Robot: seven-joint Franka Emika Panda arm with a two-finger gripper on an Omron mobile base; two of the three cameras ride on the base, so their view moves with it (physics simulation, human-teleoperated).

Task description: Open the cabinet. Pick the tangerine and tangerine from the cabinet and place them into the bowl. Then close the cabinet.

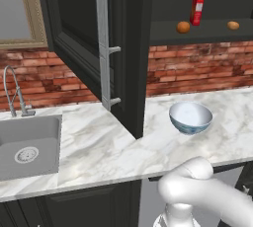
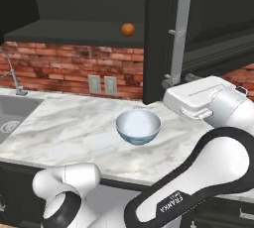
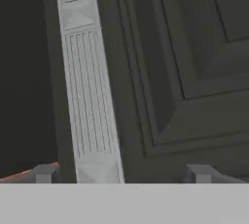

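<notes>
The cabinet door (image 1: 86, 38) stands swung out over the worktop (image 1: 99, 144), its edge and long handle (image 1: 104, 48) blocking the way from the sink (image 1: 29, 144) side toward the shelf (image 1: 197, 31). The shelf front is open, with a red carton (image 1: 197, 7) standing between two tangerines (image 1: 183, 27). The bowl (image 1: 190, 117) sits on the worktop with bare marble around it.

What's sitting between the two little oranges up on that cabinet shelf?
A tall red carton stands between the two tangerines, nearer the left one, as seen in the left base view.
</notes>
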